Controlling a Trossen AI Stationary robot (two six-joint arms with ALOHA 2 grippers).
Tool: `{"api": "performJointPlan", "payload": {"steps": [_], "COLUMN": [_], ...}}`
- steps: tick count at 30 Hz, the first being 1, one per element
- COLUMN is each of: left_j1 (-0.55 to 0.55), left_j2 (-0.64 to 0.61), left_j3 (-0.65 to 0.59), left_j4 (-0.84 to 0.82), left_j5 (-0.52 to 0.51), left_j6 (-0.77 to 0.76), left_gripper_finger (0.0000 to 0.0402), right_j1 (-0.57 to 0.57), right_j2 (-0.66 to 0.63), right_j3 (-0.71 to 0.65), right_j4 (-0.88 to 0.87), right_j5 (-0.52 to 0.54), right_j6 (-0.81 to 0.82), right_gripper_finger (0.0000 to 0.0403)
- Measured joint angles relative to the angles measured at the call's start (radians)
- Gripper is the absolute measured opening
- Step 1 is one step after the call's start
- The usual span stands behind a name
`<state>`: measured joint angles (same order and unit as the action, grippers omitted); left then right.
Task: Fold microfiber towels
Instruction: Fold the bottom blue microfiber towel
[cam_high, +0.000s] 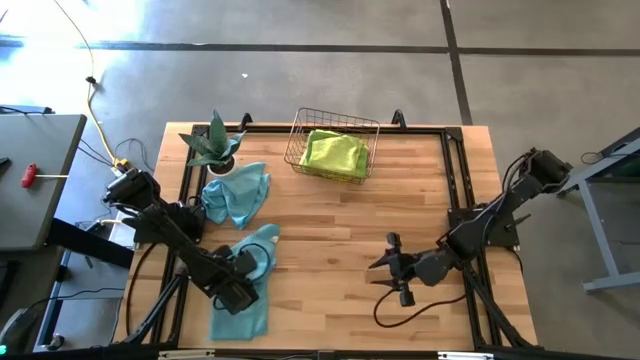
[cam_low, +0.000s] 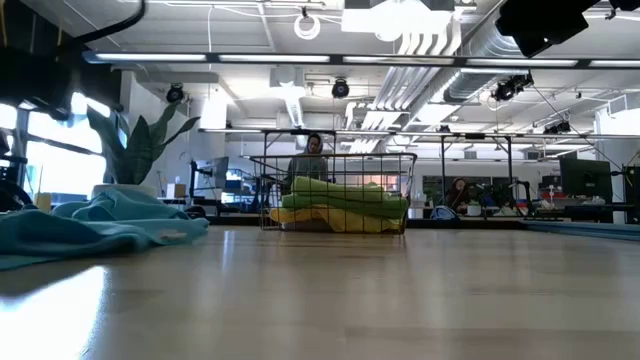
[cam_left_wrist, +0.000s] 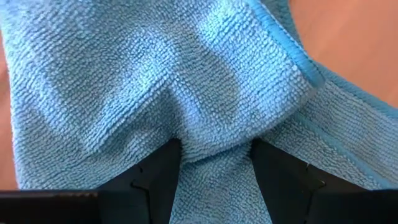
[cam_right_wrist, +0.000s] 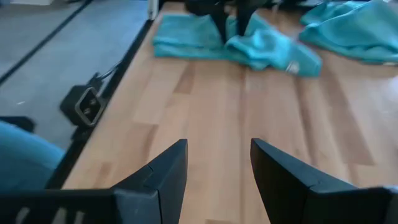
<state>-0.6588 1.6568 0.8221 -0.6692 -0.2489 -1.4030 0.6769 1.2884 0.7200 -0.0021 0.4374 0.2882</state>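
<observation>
While the left gripper (cam_high: 240, 292) sits low at the table's near-left edge, its dark fingers (cam_left_wrist: 155, 177) stand apart on the teal microfiber towel (cam_high: 243, 290) with nothing pinched between them. Near-right, the right gripper (cam_high: 393, 268) hovers over bare wood of the butcher-block table (cam_high: 330, 240), jaws parted and holding nothing. Farther back on the left lies a second crumpled teal towel (cam_high: 236, 195), just beside the spiky green potted plant (cam_high: 213, 145). At the far middle, a wire basket (cam_high: 333, 130) holds lime green and yellow towels (cam_high: 335, 153).

The likely trouble is a one-sided grip: if only a wad of cloth is caught, a lift could drag the towel into a rope rather than a flat sheet, or pull its near end over the table's near edge.
</observation>
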Motion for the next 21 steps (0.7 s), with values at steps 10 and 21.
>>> {"api": "performJointPlan", "payload": {"steps": [10,21], "left_j1": [0.161,0.339], "left_j2": [0.067,0.143], "left_j3": [0.018,0.019], "left_j4": [0.503,1.184], "left_j5": [-0.167,-0.065], "left_j6": [0.478,1.021], "left_gripper_finger": [0.0190,0.0191], "right_j1": [0.024,0.024], "right_j2": [0.001,0.003], "right_j3": [0.000,0.000], "right_j4": [0.007,0.038], "right_j5": [0.085,0.229], "right_j6": [0.009,0.029], "right_gripper_finger": [0.0167,0.0167]}}
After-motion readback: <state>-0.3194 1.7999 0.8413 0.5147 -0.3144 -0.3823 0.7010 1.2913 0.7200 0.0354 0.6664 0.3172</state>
